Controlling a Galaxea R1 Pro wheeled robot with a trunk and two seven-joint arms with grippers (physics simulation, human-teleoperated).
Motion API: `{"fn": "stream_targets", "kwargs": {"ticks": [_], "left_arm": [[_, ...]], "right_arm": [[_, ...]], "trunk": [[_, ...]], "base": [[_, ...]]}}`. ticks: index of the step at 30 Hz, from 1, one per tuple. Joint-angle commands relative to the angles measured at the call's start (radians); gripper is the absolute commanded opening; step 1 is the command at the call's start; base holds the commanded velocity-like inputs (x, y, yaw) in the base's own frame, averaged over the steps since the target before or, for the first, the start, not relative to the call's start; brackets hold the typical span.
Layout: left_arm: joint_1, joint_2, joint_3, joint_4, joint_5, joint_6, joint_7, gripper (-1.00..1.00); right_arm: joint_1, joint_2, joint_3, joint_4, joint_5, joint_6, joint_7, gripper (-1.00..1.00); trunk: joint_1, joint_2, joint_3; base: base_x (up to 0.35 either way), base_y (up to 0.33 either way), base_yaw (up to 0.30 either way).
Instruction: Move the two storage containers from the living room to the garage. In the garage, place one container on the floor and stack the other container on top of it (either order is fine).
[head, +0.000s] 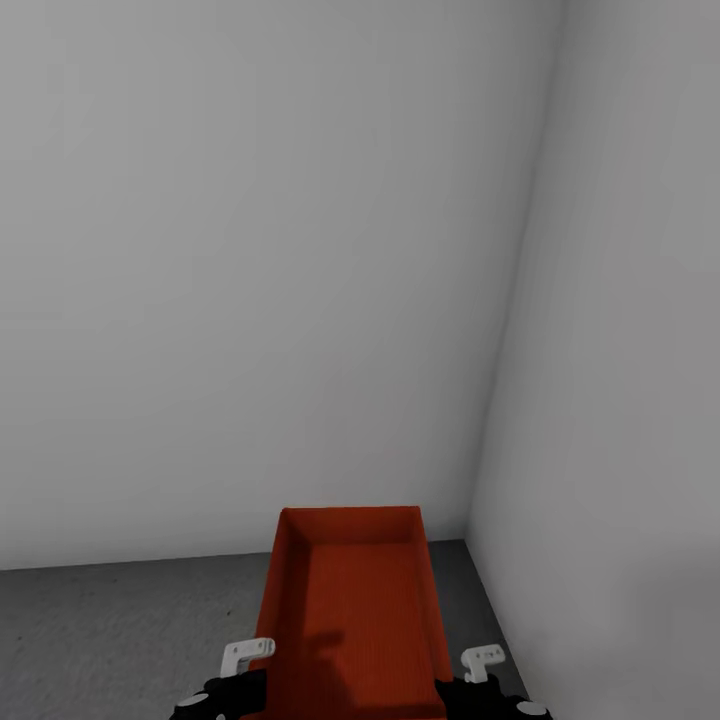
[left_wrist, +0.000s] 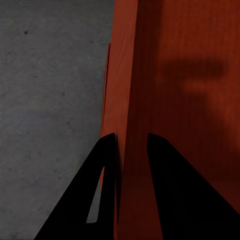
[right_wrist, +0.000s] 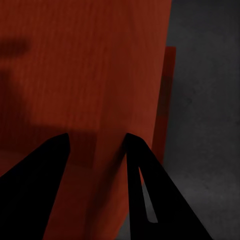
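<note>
both sets of fingers, left gripper (left_wrist: 131, 145) and right gripper (right_wrist: 96, 142), pinch opposite walls of storage container (head: 352, 610); second container (right_wrist: 167, 95) edge shows beneath, over concrete floor (head: 110, 630)

One orange-red storage container (head: 350, 610) is in plain sight. A further orange-red edge (right_wrist: 169, 85) beside its wall may be a second; this cannot be told. There are two grippers, the left gripper (left_wrist: 131, 137) and the right gripper (right_wrist: 95, 137), each with two black jaws. Two pale grey walls, a back wall (head: 250, 280) and a side wall (head: 630, 400), meet above one concrete floor (head: 110, 640).
</note>
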Motion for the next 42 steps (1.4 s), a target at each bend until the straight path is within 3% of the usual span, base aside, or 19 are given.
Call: {"fn": "stream_targets", "kwargs": {"ticks": [1, 4, 5, 42], "left_arm": [[-0.002, -0.004, -0.002, -0.008, 0.005, 0.005, 0.004, -1.00], [-0.002, 0.006, -0.035, -0.019, 0.039, 0.005, 0.018, -1.00], [-0.002, -0.170, 0.352, -0.052, -0.413, 0.005, -0.107, -1.00], [-0.002, -0.171, 0.352, -0.052, -0.414, 0.005, -0.107, -1.00]], "right_arm": [[0.000, 0.001, -0.011, 0.001, 0.014, 0.000, 0.008, -1.00], [0.000, 0.001, -0.020, 0.001, 0.022, 0.000, 0.011, -1.00], [0.000, 0.001, -0.069, 0.001, 0.037, 0.000, 0.046, -1.00], [0.000, 0.001, -0.069, 0.001, 0.038, 0.000, 0.045, -1.00]], "trunk": [[0.000, -0.001, -0.002], [0.000, -0.001, -0.004], [0.000, -0.001, -0.005], [0.000, -0.001, -0.064]], "base": [[0.000, 0.000, 0.000], [0.000, 0.000, 0.000], [0.000, 0.000, 0.000], [0.000, 0.000, 0.000]]}}
